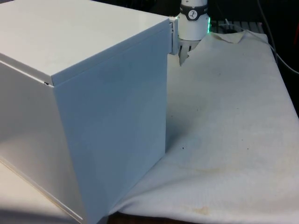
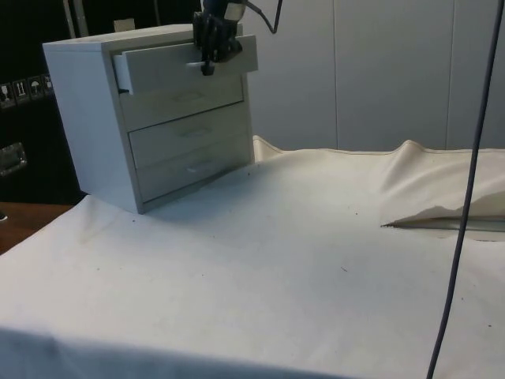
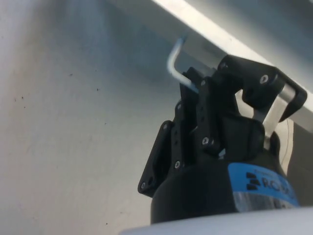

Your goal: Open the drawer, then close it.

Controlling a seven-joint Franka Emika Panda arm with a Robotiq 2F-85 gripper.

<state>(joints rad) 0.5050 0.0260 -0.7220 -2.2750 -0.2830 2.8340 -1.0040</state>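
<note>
You've got the tool (image 2: pixel 209 61) clamped on the handle (image 3: pixel 177 62) of the top drawer (image 2: pixel 158 67), coming down from above. That drawer sits pulled partway out of the chest (image 2: pixel 95 118), front standing proud of the three drawers below. Chest is on the worktop (image 2: pixel 300 237) w/ its back to the front view; there the tool (image 1: pixel 183 55) pokes out past its far top corner.

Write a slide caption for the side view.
Pincer grips the handle of the chest's top drawer, which stands partly pulled out.
</note>
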